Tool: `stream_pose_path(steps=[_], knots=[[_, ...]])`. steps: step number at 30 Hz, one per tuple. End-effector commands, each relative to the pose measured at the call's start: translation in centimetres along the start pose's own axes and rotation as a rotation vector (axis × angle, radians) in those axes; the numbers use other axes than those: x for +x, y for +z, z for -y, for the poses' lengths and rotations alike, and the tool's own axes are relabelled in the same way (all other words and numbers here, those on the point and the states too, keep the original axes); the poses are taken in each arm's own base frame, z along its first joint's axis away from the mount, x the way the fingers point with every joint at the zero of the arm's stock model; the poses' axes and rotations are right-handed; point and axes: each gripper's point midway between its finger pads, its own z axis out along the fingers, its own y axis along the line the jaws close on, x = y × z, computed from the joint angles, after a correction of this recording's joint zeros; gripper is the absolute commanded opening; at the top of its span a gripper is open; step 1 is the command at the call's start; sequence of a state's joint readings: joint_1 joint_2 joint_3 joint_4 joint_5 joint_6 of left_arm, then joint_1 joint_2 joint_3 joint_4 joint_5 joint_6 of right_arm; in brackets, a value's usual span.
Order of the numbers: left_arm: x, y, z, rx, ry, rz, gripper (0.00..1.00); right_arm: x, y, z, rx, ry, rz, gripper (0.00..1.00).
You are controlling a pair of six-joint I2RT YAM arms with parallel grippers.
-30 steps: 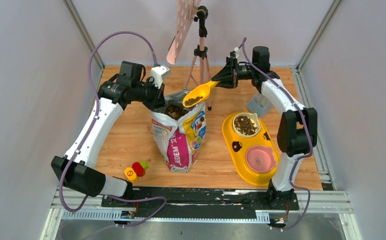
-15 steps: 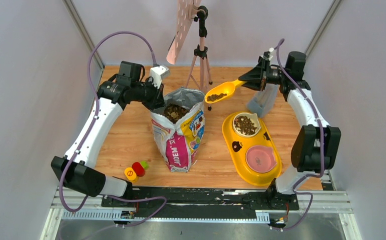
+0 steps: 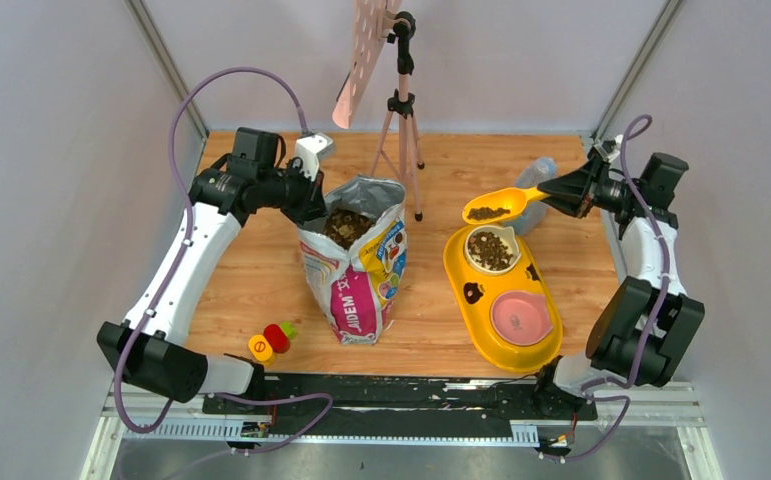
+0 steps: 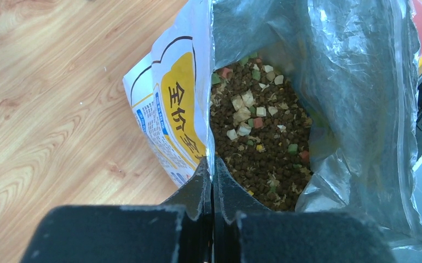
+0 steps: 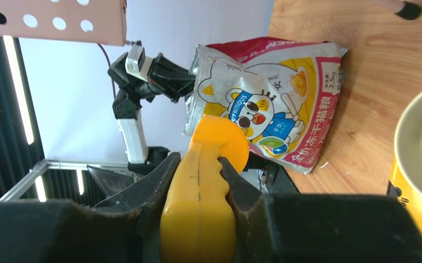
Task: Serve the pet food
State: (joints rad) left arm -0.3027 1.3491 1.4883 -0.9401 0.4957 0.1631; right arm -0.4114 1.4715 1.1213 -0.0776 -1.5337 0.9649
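Three lots of small dark-brown dry kibble pellets [image 3: 486, 212] counted: a load in the yellow plastic scoop [image 3: 498, 205], hanging just over the far end of the yellow oval two-bowl plastic feeder [image 3: 458, 262]; a heap in the feeder's far white bowl [image 3: 510, 236]; the rest in the opened white-pink-yellow printed bag [image 3: 356, 285], standing well left of the feeder. Found the feeder's near pink bowl [image 3: 521, 318] without kibble.

Saw the right gripper [image 5: 197, 164] clamped on the scoop's handle, off the feeder's far right corner, with the scoop's bowl roughly level. Saw the left gripper [image 4: 211, 183] pressed together on the bag's rim, on the side away from the feeder, propping the mouth wide.

Judged the step as delivery: scoop loaded and poised at the feeder, not yet tipped. Judged the next move to call for a slow roll of the right wrist with the scoop's lip over the white bowl, kept low enough to stop pellets bouncing onto the wooden tabletop [image 3: 441, 160] around the feeder.
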Motion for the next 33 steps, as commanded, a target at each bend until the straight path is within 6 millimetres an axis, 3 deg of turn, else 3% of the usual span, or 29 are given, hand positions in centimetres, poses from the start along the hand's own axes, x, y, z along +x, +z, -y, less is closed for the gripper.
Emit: stream_pose_path(steps=[1, 12, 26, 33], knots=[[-3.8, -3.1, 2.4, 0.045, 0.075, 0.186, 0.0, 3.4, -3.6, -1.3, -0.185, -0.045, -0.083, 0.0], [-3.6, -3.2, 2.4, 0.039, 0.075, 0.181, 0.0, 2.4, -7.4, 1.5, -0.178, -0.039, 0.09, 0.0], [-3.0, -2.8, 2.4, 0.047, 0.068, 0.167, 0.0, 1.1, -8.8, 4.3, -0.083, -0.074, 0.217, 0.0], [-2.8, -2.8, 2.4, 0.047, 0.069, 0.161, 0.0, -1.0, -9.2, 6.8, 0.06, -0.111, 0.292, 0.0]])
